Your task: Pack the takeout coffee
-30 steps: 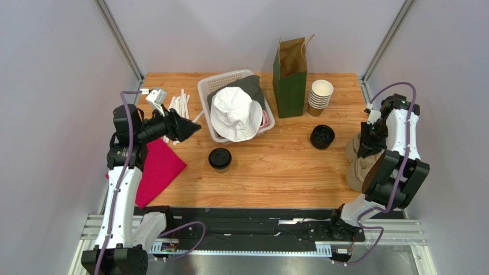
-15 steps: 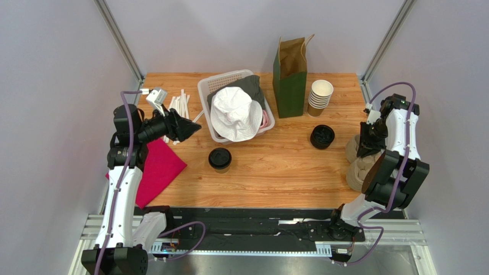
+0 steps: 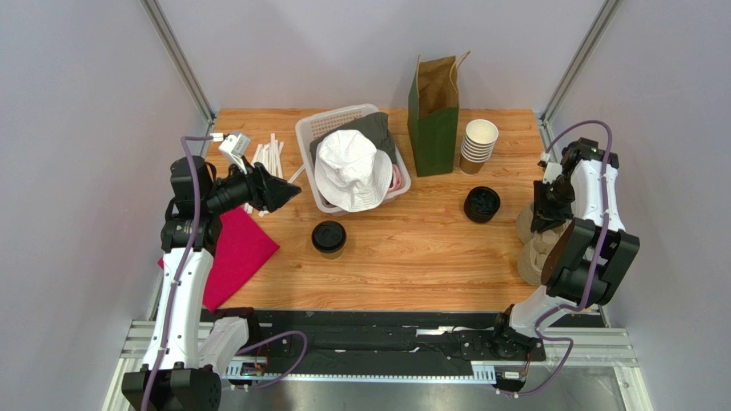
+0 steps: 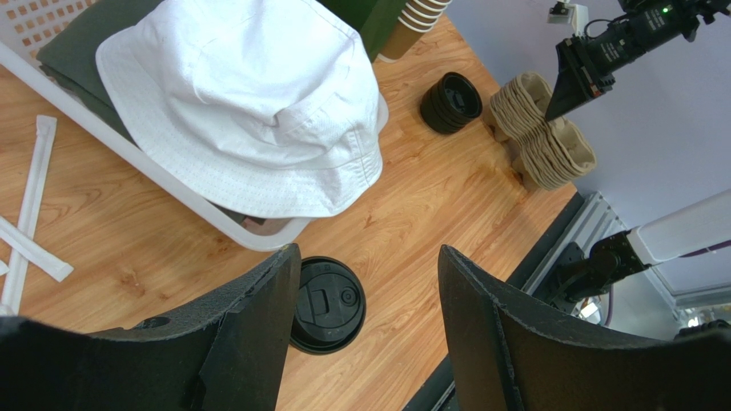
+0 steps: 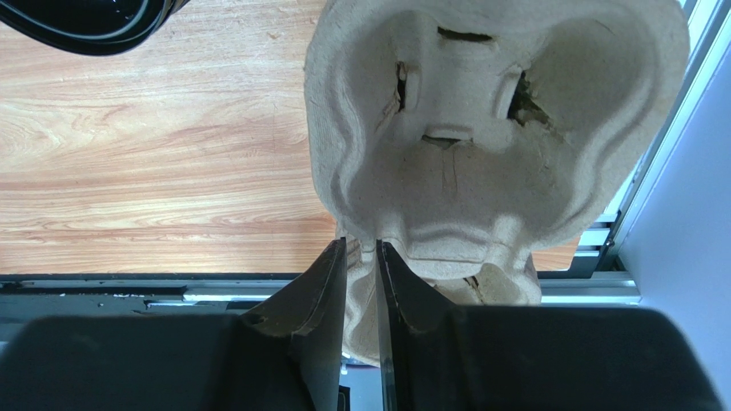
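The takeout coffee (image 3: 329, 237), a brown cup under a black lid, stands upright on the wooden table near its front middle. In the left wrist view the coffee (image 4: 330, 304) shows just beside my left finger. My left gripper (image 3: 287, 190) (image 4: 369, 257) hovers open above and to the left of it, with nothing between its fingers. At the table's right edge my right gripper (image 3: 542, 224) (image 5: 360, 244) is slightly open over the top pulp cup carrier (image 5: 498, 128), which sits on a stack of carriers (image 3: 534, 253).
A green paper bag (image 3: 433, 116) stands open at the back, a stack of lidless cups (image 3: 478, 145) to its right. A black lid pile (image 3: 482, 205) lies near the carriers. A white basket (image 3: 302, 137) holds a white hat (image 3: 353, 169). Wrapped straws (image 3: 270, 154) and a red cloth (image 3: 240, 248) lie at the left.
My right arm has shifted slightly, its wrist moving a little to the left while staying slightly open over the carriers. The left arm and the coffee have not moved.
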You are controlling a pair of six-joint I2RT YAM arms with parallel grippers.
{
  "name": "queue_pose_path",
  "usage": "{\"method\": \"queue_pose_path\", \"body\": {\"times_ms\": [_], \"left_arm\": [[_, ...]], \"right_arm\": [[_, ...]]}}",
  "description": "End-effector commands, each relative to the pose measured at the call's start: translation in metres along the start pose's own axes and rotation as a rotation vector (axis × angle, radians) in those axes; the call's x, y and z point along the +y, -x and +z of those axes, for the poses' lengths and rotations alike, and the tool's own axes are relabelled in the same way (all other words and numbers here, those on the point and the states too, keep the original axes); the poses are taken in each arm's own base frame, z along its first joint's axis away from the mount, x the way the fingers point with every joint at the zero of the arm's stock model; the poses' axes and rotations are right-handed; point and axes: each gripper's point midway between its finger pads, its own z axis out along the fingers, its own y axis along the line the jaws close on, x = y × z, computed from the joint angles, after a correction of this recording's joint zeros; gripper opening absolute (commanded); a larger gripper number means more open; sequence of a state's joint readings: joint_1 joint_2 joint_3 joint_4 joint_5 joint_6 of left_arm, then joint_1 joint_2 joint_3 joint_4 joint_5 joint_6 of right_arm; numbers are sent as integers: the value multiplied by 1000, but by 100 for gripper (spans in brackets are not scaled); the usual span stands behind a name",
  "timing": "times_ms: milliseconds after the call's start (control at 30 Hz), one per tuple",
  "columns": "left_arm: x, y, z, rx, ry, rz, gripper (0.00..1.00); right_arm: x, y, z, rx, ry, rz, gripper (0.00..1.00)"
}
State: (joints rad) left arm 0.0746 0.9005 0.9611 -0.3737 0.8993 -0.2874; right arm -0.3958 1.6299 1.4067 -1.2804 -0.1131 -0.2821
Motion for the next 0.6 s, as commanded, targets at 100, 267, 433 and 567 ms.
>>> {"method": "queue_pose_path", "body": {"times_ms": [100, 267, 433, 567], "left_arm": [[0, 8, 0, -20, -7, 25, 69], [1, 10, 2, -24, -8, 19, 69], [2, 11, 3, -24, -10, 16, 69], [2, 11, 3, -24, -10, 14, 69]], "right_arm": [[-7, 13, 5, -22, -40, -20, 21], [-9, 13, 6, -16, -50, -24, 17], [-10, 13, 6, -16, -58, -29, 14], [-11, 11, 9, -9, -59, -30, 17]]}}
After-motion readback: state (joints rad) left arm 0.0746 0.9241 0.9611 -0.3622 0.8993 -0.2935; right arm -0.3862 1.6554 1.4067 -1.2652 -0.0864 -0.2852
